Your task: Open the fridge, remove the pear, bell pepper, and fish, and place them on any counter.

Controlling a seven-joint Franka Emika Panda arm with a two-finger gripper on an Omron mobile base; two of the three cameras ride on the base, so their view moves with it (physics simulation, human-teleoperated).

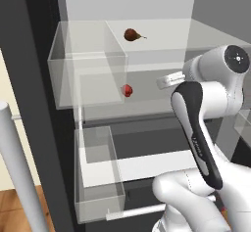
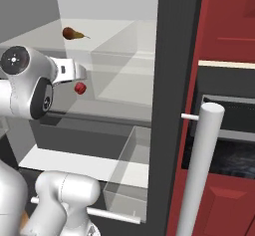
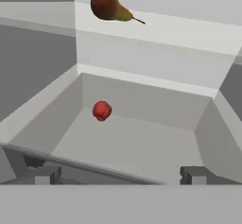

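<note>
Inside the open fridge [image 1: 34, 79], the bell pepper [image 3: 101, 110] lies straight ahead of the claw [image 3: 118, 173], on the lower shelf; the pear [image 3: 108, 5] rests on the shelf above. Claw fingers stand wide apart, empty.

Brownish-red pear [image 3: 108, 5] — bright red bell pepper [image 3: 101, 110].

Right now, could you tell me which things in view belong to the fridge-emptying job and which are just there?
Job:
- fridge, open
- pear, upper shelf
- bell pepper, shelf below
- gripper, open

Just there:
- clear door bins
- red cabinets
</note>
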